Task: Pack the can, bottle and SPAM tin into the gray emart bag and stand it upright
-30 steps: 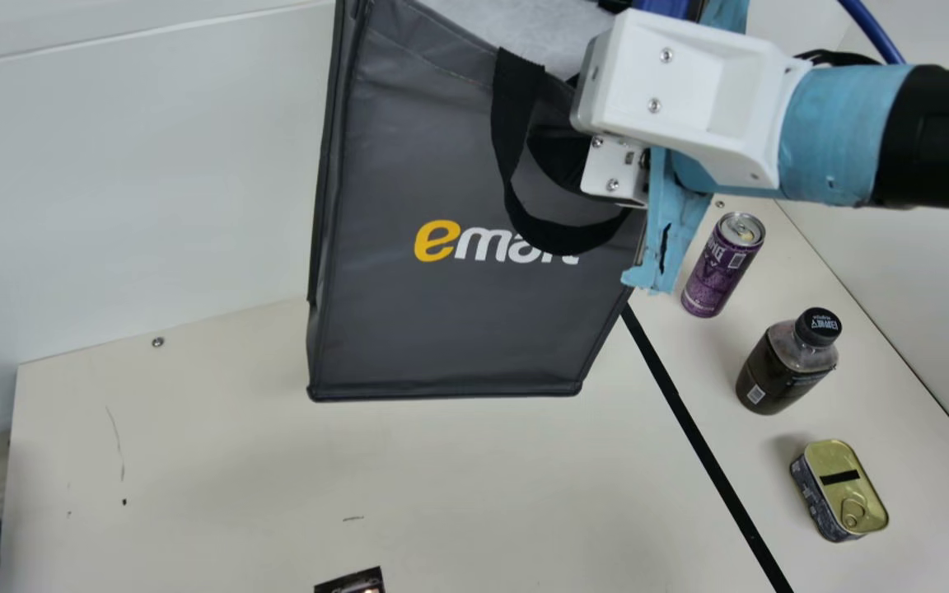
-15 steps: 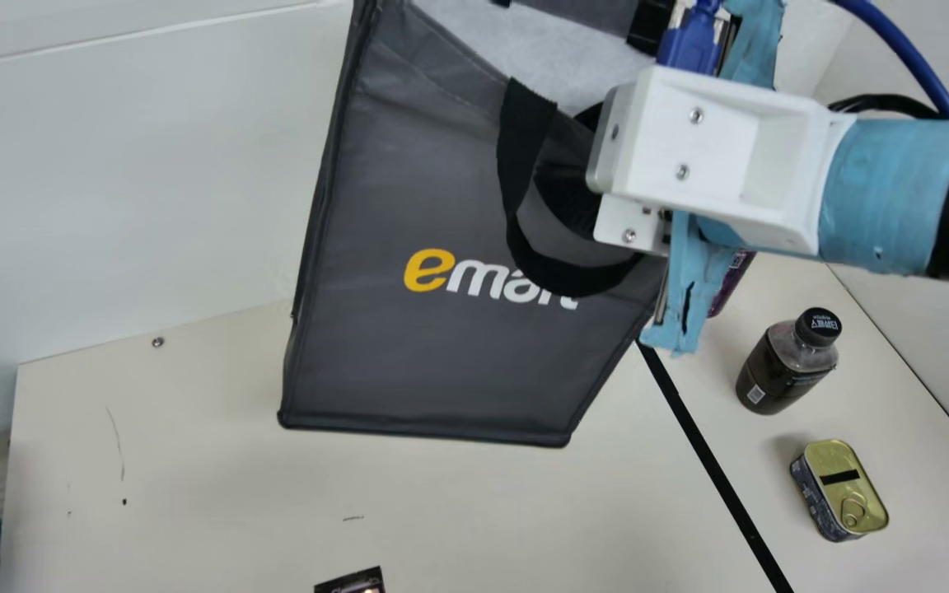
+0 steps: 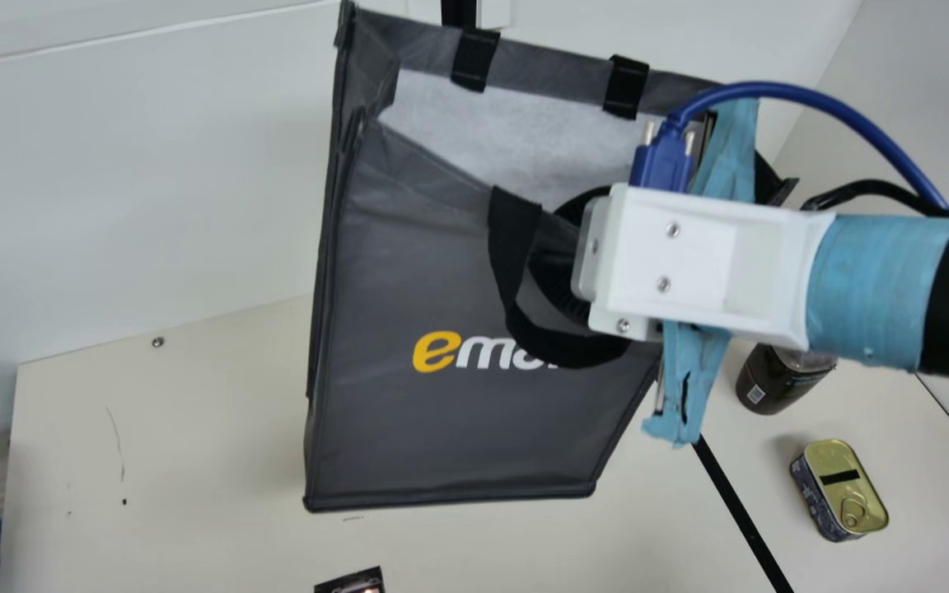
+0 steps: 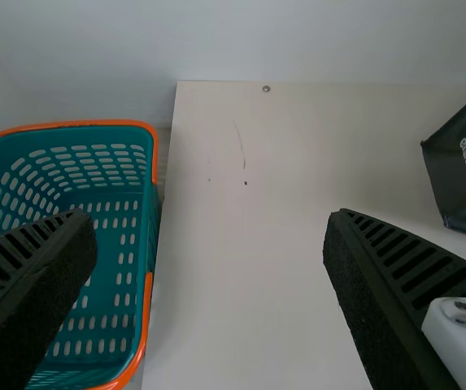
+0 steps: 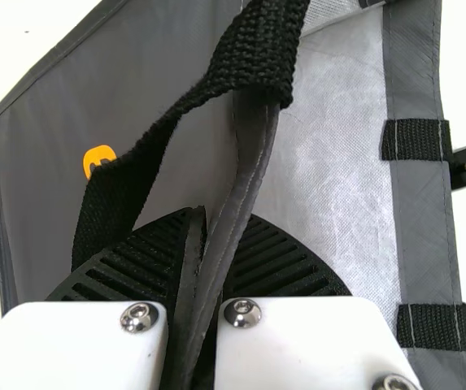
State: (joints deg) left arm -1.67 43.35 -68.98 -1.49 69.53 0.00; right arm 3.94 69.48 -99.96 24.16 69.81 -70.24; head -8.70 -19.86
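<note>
— Right gripper (image 5: 212,236) first: what is being pinched?

— One wall's rim (image 5: 240,195) is being squeezed between its two sides; the gray emart bag (image 3: 441,428) is being held by it.

— Why there?

— Presumably the mouth is being held up so that the base can be set down for packing.

— And relative to the gripper?

— Most of the bag is being held below it, toward the robot's left; table (image 3: 194,461) contact is being left unclear. Rightward, the bottle (image 3: 775,383) and SPAM tin (image 3: 845,486) are being seen unpacked.

— Left gripper (image 4: 210,223)?

— Being held spread, nothing pinched.
</note>
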